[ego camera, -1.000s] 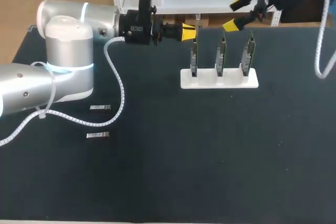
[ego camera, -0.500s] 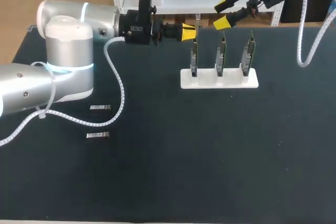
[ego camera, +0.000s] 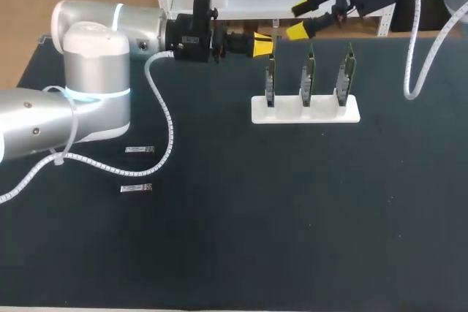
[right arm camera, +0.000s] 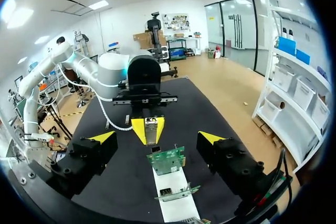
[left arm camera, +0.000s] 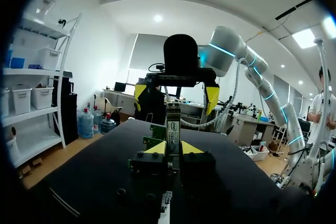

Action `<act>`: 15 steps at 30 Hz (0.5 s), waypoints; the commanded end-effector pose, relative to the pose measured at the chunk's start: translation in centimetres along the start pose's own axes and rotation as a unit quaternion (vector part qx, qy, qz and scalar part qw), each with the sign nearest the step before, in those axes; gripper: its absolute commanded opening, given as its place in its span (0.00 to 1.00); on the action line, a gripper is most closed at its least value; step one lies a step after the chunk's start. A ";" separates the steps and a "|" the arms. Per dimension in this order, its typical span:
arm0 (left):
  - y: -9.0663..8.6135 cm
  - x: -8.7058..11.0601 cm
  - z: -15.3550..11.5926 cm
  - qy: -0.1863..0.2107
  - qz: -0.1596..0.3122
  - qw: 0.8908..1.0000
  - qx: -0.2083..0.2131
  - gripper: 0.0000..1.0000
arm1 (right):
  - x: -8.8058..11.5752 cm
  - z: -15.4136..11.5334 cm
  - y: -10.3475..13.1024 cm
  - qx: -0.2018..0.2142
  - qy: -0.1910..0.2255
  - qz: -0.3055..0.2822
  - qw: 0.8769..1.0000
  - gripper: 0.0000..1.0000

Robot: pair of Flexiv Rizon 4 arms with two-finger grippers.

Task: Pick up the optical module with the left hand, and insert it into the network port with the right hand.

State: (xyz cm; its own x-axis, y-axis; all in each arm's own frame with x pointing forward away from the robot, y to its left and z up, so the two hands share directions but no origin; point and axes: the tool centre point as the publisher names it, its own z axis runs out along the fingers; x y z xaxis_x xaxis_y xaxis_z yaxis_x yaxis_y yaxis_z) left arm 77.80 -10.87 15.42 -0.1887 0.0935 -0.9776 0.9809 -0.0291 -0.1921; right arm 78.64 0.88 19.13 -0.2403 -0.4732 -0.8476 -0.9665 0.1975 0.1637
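standing at the table's far edge, the left gripper (ego camera: 264,44) points sideways toward the white holder (ego camera: 322,114), its yellow tips pinched narrow on the optical module (left arm camera: 172,128). the module sits upright between the two fingers and pokes out past them, held in the air above the black table (ego camera: 292,217) and just beside the nearest of the three green boards (ego camera: 308,74) that stand in a row in the holder. facing it from the other side, the right gripper (ego camera: 297,20) hangs in the air by the back edge, its fingers spread wide with nothing between them. from its wrist camera the module and the left tips sit straight ahead, in line with the gap, with a green board below. i cannot pick out the network port itself. well apart, near the left arm (ego camera: 95,71), two small silver modules (ego camera: 139,150) lie flat on the table.
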 end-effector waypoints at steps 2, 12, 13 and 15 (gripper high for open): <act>-0.2 0.0 0.0 -0.001 0.001 1.000 -0.003 0.00 | -0.2 0.3 -0.1 -0.009 0.002 -0.006 1.000 1.00; -0.2 0.0 0.0 -0.001 0.001 1.000 -0.003 0.00 | -0.9 1.4 -0.3 -0.033 0.012 -0.019 0.999 1.00; -0.2 0.0 0.0 -0.001 0.001 1.000 -0.003 0.00 | -1.0 1.5 -0.2 -0.034 0.012 -0.020 0.999 1.00; -0.2 0.0 0.0 -0.001 0.001 1.000 -0.003 0.00 | -1.0 1.7 -0.1 -0.038 0.012 -0.019 0.999 1.00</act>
State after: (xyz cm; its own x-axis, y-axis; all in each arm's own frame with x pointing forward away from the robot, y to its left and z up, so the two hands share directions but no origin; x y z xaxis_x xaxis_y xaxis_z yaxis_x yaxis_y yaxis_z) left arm 77.80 -10.87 15.42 -0.1887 0.0935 -0.9776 0.9809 -0.0291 -0.1921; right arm 78.46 2.48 19.30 -0.2038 -0.4989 -0.8424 -0.9785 0.1309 0.1592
